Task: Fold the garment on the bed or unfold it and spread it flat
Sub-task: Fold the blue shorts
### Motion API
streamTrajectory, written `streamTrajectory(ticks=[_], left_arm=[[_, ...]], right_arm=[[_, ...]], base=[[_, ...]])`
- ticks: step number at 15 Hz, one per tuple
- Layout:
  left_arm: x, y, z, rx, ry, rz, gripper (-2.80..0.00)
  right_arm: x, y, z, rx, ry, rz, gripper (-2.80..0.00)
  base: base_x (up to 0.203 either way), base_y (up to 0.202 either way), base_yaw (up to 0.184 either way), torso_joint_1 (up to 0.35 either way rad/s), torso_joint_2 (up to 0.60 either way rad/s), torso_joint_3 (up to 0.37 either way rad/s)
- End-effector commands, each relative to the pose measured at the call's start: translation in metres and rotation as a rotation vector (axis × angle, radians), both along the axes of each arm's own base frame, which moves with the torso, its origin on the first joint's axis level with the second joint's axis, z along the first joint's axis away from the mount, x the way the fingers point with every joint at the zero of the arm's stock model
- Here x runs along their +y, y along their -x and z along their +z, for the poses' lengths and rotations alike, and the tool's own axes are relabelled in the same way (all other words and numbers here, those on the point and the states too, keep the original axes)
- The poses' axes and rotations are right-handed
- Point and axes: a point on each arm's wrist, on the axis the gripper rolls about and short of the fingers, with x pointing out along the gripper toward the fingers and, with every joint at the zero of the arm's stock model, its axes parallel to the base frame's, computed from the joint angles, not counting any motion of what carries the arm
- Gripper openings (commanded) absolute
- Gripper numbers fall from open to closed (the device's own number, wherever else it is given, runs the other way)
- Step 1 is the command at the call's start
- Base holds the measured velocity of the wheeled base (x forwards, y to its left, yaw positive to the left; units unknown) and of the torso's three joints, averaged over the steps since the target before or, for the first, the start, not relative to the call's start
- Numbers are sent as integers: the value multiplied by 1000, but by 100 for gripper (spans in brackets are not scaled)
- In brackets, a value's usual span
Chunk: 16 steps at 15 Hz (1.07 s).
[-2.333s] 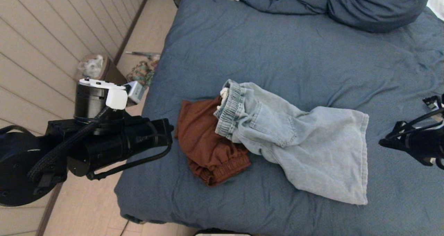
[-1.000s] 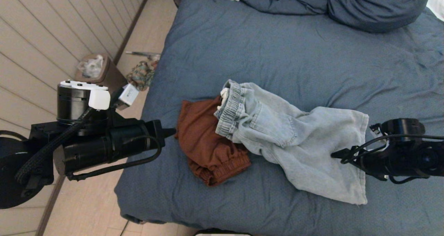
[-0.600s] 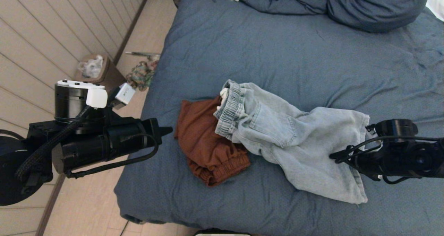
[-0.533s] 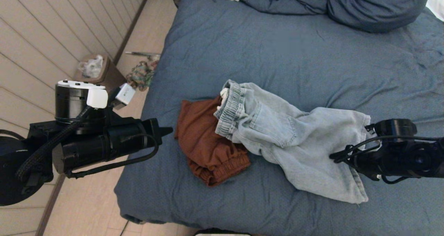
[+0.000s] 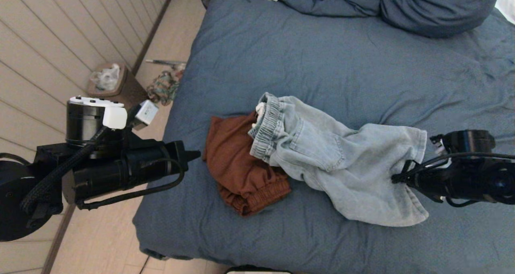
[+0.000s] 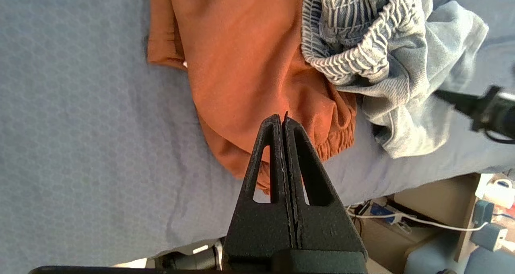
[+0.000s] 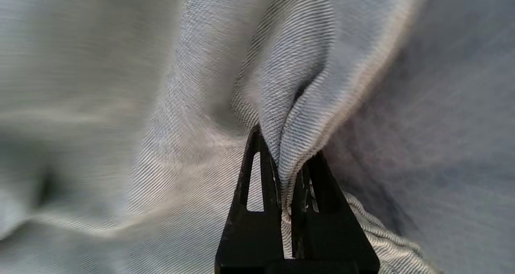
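So the right gripper [image 5: 396, 178] was the one doing the work here, clamped down on a fold of the light denim pants [image 5: 342, 161] right at the leg-hem end. In the right wrist cam you could see the fabric [image 7: 289, 117] pinched up into a ridge between the two fingers, basically fully closed w/ just the cloth thickness between them. Def a real grab, not just touching.

Key relation imo: the pants ran long-ways away from that gripper, hem at the fingertips and the elastic waistband [image 5: 267, 123] at the far end, toward the left arm. So the whole length of the garment lay out in front of the right gripper, and any pull back toward the robot's right side would prob stretch the leg out along that same line. The waistband end sat on top of a rust-orange piece of clothing [image 5: 237, 165], overlapping it, so dragging might shift that one too.

Left gripper [image 6: 283, 123] was shut tight on nothing, hovering just inside the bed's [image 5: 322, 56] edge w/ the orange thing in front of its tip. It was nearer the waistband than the right one, but not touching anything afaict.

Pants were still crumpled near the middle of the bed, nowhere near flat or folded yet.
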Motion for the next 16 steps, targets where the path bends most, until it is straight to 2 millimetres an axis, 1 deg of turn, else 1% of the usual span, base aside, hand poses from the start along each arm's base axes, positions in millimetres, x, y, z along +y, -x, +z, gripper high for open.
streamTrajectory(ticks=[1, 2, 5, 6, 11, 13, 16], left_arm=[[1, 1, 0, 2, 2, 1, -280], [1, 2, 0, 3, 4, 0, -280], [3, 5, -1, 5, 3, 1, -280], [4, 8, 2, -5, 7, 0, -280], [9, 17, 1, -13, 9, -1, -280], [10, 20, 1, -14, 10, -1, -280], [11, 24, 0, -5, 23, -46, -280]], right_arm=[[-9, 14, 24, -70, 13, -36, -280], [-12, 19, 29, -65, 15, -51, -280], [-35, 37, 42, -71, 34, -118, -280], [-45, 45, 44, -62, 62, -137, -280], [-112, 85, 58, -31, 218, -302, -280], [-137, 104, 60, -26, 243, -360, -280], [-176, 131, 66, -23, 299, -453, -280]], base=[[0, 0, 0, 0, 0, 0], [0, 0, 0, 0, 0, 0], [0, 0, 0, 0, 0, 0], [0, 0, 0, 0, 0, 0], [0, 0, 0, 0, 0, 0], [0, 0, 0, 0, 0, 0], [0, 0, 0, 0, 0, 0]])
